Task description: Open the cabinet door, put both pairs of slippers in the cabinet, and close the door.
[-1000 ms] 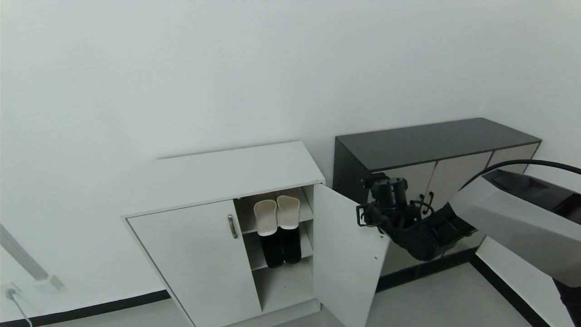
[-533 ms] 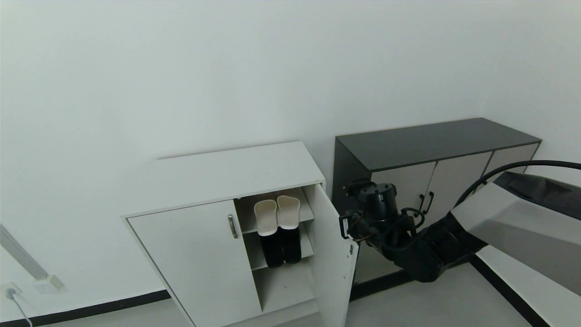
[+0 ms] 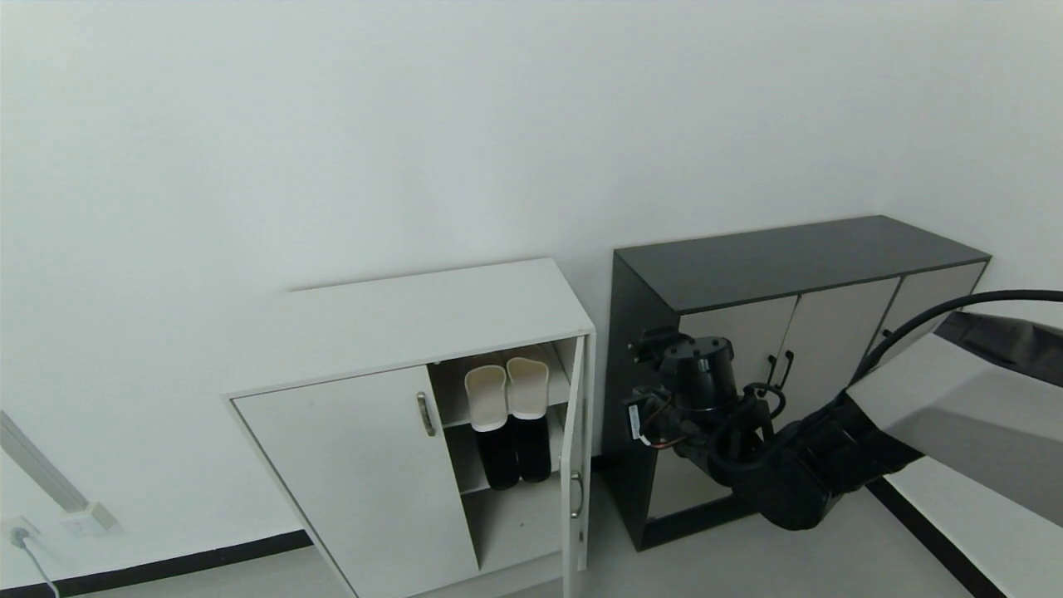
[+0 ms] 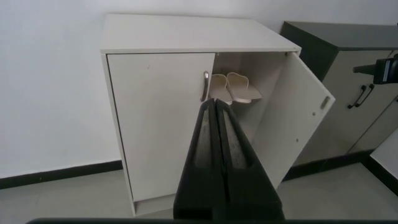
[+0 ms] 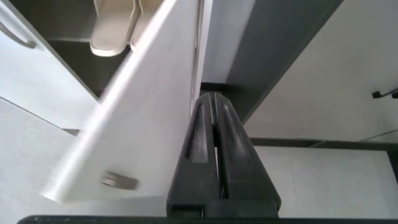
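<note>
The black right arm [image 3: 789, 473] is stretched low across the room towards a white two-door cabinet [image 3: 432, 316]. The right end effector [image 5: 214, 99] is clenched on nothing, its fingers pressed together just beside the outer face of the right-hand door [image 3: 573, 448]; whether contact is made cannot be told. That door is held partly open, seen almost edge-on from the head camera, with its small metal handle [image 3: 575, 494] on the free edge. The left end effector [image 4: 214, 106] is likewise clenched and empty, held back from the cabinet front and pointed at the seam between the two doors.

Inside the open half, a cream pair of slippers [image 3: 507, 390] is propped on the upper shelf, soles outward. What appears to be a black pair [image 3: 515, 453] is stood directly beneath on the next shelf. The left-hand door [image 3: 357, 482] is shut.

The cabinet is set against a plain white wall [image 3: 415, 124] on a grey floor [image 3: 789, 556] edged by a black skirting board [image 3: 166, 565]. A charcoal-topped sideboard [image 3: 789, 257] with beige doors is placed just beside it on the right, and a wall socket [image 3: 17, 531] is seen low on the far left.
</note>
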Controlling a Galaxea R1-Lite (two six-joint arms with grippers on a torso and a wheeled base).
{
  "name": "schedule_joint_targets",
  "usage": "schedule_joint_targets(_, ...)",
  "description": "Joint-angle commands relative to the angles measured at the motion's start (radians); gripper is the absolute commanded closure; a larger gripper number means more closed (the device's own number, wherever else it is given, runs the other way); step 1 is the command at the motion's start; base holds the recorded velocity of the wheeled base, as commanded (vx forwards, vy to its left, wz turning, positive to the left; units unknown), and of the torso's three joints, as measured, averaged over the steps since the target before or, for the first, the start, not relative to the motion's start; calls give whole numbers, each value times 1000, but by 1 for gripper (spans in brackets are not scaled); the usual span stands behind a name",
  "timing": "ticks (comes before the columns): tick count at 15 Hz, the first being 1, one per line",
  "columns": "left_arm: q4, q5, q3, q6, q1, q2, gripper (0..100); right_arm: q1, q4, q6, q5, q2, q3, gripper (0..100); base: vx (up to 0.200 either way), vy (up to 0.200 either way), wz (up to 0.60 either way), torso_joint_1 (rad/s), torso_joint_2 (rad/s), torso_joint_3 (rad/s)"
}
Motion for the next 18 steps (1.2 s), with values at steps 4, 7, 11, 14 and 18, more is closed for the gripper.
schedule_joint_targets(4,0,1,0,0,0,1,100,27,-32,-11,0,-18,30,100,0,0,0,0,0,0)
schedule_joint_targets(7,0,1,0,0,0,1,100,39,-49,-15,25,-26,50,100,0,0,400,-3,3,3)
schedule_joint_targets(11,0,1,0,0,0,1,100,39,-95,-14,80,-43,89,100,0,0,600,-1,2,5)
schedule_joint_targets(14,0,1,0,0,0,1,100,37,-124,-17,94,-43,107,100,0,0,200,1,1,1)
schedule_joint_targets(18,0,-1,0,1,0,1,100,33,-132,-31,94,-48,119,100,0,0,0,0,0,0)
